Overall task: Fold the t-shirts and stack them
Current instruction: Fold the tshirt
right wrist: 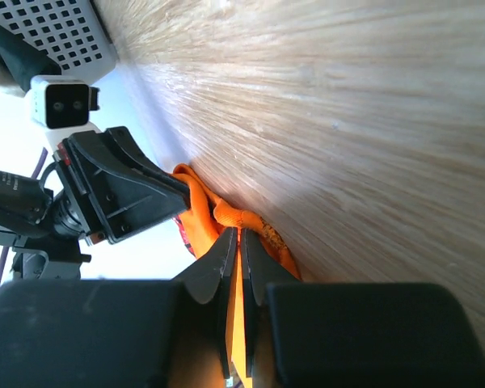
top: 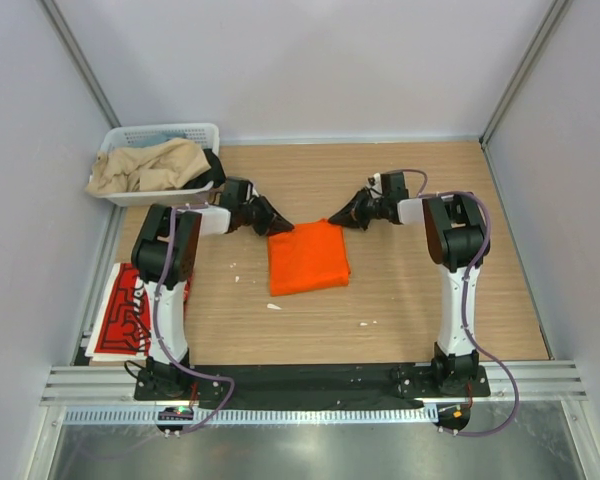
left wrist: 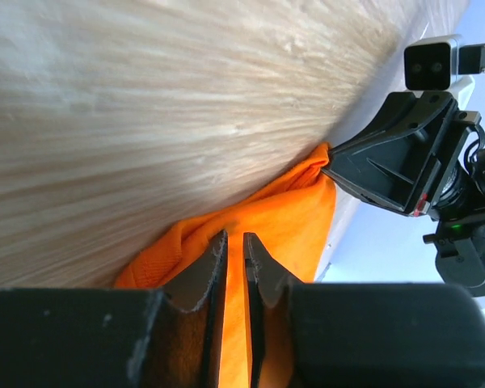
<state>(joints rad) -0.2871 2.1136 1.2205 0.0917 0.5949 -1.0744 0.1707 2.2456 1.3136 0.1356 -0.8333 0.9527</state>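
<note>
**Orange t-shirt [top: 308, 260] gripped at its two far corners**

The orange t-shirt lies folded into a compact rectangle near the middle of the desk [top: 410, 300], a little closer to the far edge. The left fingers [top: 270, 218] are clamped on its far left corner, and the left wrist view shows a strip of orange cloth in the narrow gap between them. The right fingers [top: 348, 212] are clamped on the far right corner, almost together, with a thin orange fold pressed between them. Both pairs are low at the desk surface and point toward each other, well apart.

The red t-shirt [top: 128, 305] with a black line pattern lies flat at the left edge, beside the left arm. It seems to reach over that edge, but the view there is not clear. A white basket [top: 160, 130] stands at the far left corner, with a beige cloth [top: 145, 168] spilling over its near rim.
</note>
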